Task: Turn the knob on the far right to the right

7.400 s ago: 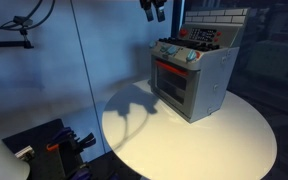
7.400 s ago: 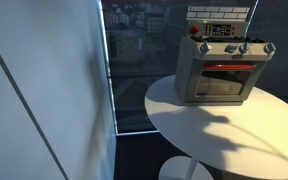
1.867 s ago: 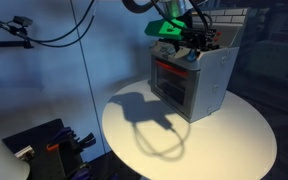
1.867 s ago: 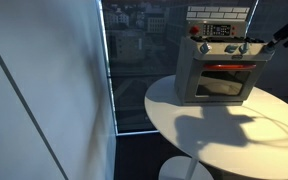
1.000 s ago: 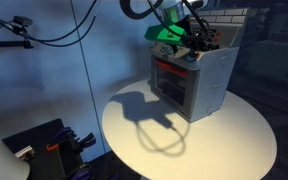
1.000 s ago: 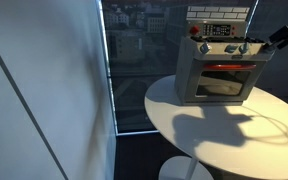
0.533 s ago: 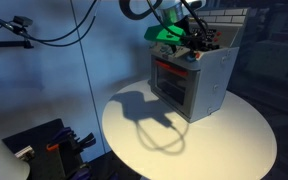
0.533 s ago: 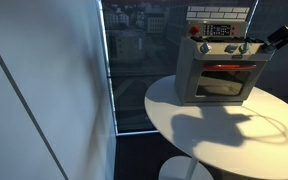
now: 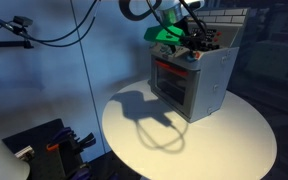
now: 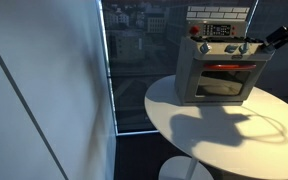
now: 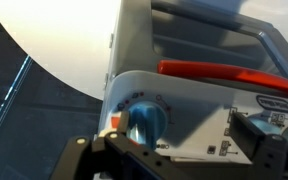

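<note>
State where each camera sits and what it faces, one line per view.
Exterior view: high, off a front corner of the toy oven, looking down over the table; arm and pincer show.
Exterior view: lower, facing the toy oven front; only the pincer enters.
Wrist view: close on the blue knob; pincer fingers at bottom.
All share toy oven and pincer.
</note>
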`<move>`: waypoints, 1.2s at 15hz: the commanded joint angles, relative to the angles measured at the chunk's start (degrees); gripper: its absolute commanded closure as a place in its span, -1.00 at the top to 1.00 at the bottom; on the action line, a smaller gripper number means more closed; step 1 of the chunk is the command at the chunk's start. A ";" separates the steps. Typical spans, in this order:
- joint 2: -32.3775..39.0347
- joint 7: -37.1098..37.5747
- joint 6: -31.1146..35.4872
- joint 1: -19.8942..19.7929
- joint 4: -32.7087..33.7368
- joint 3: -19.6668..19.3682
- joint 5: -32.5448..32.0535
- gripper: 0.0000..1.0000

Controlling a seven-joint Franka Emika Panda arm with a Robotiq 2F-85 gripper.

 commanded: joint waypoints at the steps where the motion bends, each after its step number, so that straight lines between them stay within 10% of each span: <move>1: 0.87 -1.90 1.14 -0.11 0.86 0.45 1.49 1.00; 12: 0.73 -1.80 1.58 -0.07 0.66 0.59 1.22 0.93; 18: 0.32 -1.64 3.13 -0.35 0.23 0.35 1.20 0.19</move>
